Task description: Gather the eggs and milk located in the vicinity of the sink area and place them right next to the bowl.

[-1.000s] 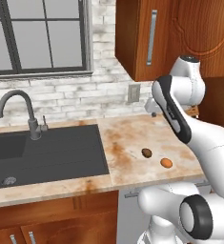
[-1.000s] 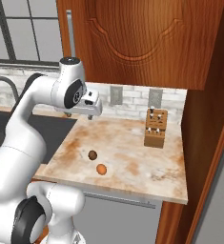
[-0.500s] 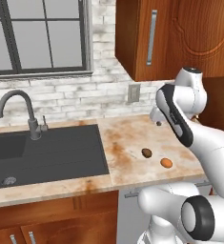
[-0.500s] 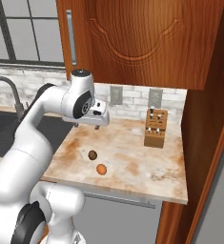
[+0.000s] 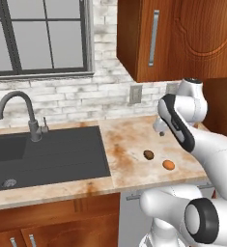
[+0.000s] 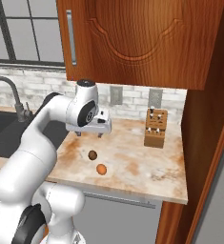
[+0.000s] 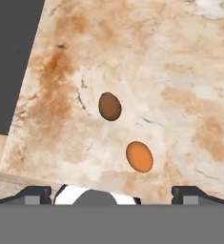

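Left base view: our arm has swung out over the counter; dark egg and orange egg lie right of the sink.

Right base view: gripper now hovers above them, spread, empty.

Hand view: both eggs below us, pick pending.

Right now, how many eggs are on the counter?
2. The dark brown egg lies nearer the sink; the orange-brown egg lies beside it, apart, nearer the counter's front edge. More could be out of view.

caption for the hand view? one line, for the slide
Open tool above the marbled counter, dark brown egg and orange-brown egg lying apart below it, sink at the left edge.
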### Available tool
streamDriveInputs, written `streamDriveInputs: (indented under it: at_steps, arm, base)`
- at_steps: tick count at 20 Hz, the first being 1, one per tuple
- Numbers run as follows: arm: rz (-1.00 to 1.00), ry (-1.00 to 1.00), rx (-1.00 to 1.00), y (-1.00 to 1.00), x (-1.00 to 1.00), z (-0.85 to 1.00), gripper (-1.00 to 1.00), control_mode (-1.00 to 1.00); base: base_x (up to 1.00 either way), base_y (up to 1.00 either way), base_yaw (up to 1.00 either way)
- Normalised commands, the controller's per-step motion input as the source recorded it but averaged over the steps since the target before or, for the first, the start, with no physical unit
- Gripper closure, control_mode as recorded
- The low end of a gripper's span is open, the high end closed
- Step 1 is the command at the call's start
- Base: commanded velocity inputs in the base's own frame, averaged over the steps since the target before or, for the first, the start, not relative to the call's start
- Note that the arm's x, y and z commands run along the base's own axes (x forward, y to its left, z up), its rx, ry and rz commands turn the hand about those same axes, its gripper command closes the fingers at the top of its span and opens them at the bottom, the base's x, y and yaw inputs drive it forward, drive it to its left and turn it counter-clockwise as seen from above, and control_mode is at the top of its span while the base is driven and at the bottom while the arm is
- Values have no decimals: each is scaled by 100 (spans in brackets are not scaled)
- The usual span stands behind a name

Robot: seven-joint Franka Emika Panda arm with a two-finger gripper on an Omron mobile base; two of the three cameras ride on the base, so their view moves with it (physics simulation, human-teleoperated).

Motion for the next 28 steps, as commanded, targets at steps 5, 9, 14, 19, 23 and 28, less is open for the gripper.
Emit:
streamDriveInputs:
  at_steps: [5,9,14,19,23,28]
  arm:
    - [13,0,0,-21,0,-39,-100,-100]
    - [14,2,0,-17,0,-34,-100,-100]
    - [14,5,0,-3,0,-32,-100,-100]
    - [12,3,0,0,0,-32,-100,-100]
    - [8,4,0,-2,5,-28,-100,-100]
    - [5,3,0,-5,6,-30,-100,-100]
  base:
    - [0,0,0]
    - [0,0,0]
    - [0,0,0]
    - [0,0,0]
    - [0,0,0]
    - [0,0,0]
